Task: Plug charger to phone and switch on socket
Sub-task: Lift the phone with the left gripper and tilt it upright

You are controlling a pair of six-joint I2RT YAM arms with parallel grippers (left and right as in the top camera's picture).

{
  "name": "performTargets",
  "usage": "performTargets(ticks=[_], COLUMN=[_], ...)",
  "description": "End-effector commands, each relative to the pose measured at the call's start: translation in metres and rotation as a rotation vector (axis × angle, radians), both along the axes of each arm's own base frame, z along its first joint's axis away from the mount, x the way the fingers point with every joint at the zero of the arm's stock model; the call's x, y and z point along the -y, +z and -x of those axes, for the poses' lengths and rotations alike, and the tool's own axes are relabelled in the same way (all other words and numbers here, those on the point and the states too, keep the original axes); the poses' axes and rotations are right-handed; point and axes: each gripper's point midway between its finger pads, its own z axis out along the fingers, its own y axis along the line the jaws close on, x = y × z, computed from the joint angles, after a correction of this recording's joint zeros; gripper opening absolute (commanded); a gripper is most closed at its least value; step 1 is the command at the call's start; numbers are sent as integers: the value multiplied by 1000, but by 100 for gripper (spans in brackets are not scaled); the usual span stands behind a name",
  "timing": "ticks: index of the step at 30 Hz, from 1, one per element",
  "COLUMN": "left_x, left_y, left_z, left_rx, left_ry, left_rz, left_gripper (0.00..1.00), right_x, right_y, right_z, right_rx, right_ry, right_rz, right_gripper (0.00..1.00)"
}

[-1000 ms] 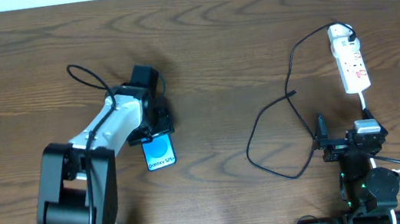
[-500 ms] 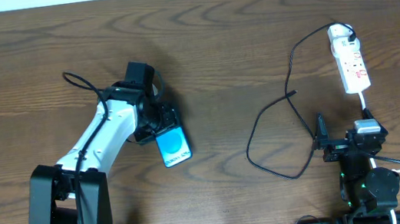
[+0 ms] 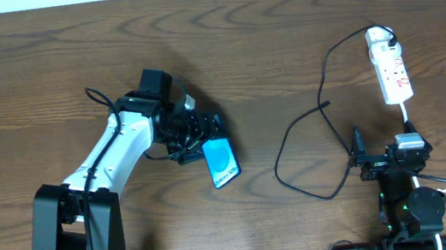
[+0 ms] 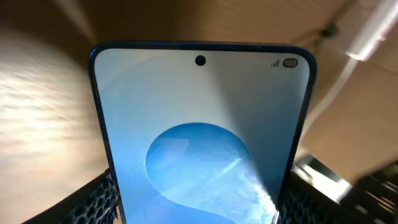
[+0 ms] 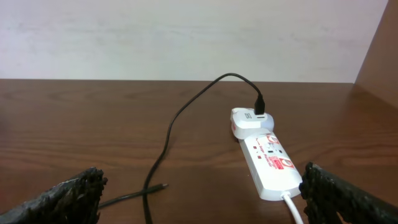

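**Left gripper clamps the phone; right gripper open near the power strip**

The left gripper (image 3: 204, 138) is closed on the phone (image 3: 221, 162), left of the table's (image 3: 280, 31) middle. From overhead the phone is held at a slant, screen up. Its nearer end points toward the robot's base and its other end sits between the fingers. The left wrist view is filled with the screen (image 4: 199, 143), pale with a blue round shape. A camera hole sits at the top edge and a black mesh-textured finger (image 4: 99, 200) presses each long side low in the frame. It is lifted clear off the wood.

The right gripper (image 5: 199, 202) is spread wide with nothing between its fingers. They show only at the lower corners of the right wrist view. It faces the power strip (image 5: 270, 163), which lies on the table near the far right corner (image 3: 392, 72), well apart from the phone. A white cord (image 3: 407, 114) runs from the strip's near end back toward the right arm.

The charger's white plug head (image 3: 379, 33) sits in the strip's far end. Its thin black cable (image 3: 323, 64) runs left from there. It then bends into a loose loop on the wood between the two arms. The small plug tip (image 3: 326, 104) lies free on the table, touching neither phone nor gripper.
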Motion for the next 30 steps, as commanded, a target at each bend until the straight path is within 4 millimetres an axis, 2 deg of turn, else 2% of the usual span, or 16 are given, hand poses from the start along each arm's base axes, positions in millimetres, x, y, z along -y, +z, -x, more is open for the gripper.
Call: performTargets(ticks=[1,9,18,30], left_x=[20,38,49,49], left_y=[29,59,91,93], left_z=[6,2,2,1], left_rx=[-72,-157,-232,-254], left_ry=[16,51,33,46], left_rz=[176,358,529,539], left_gripper=[57,57,57,57], right_x=[0,0,0,0], right_y=[0,0,0,0], right_z=[0,0,0,0], right_rx=[0,0,0,0], right_ry=[1,1,1,1], right_rz=[12,12,12,12], right_gripper=[99,99,99,99])
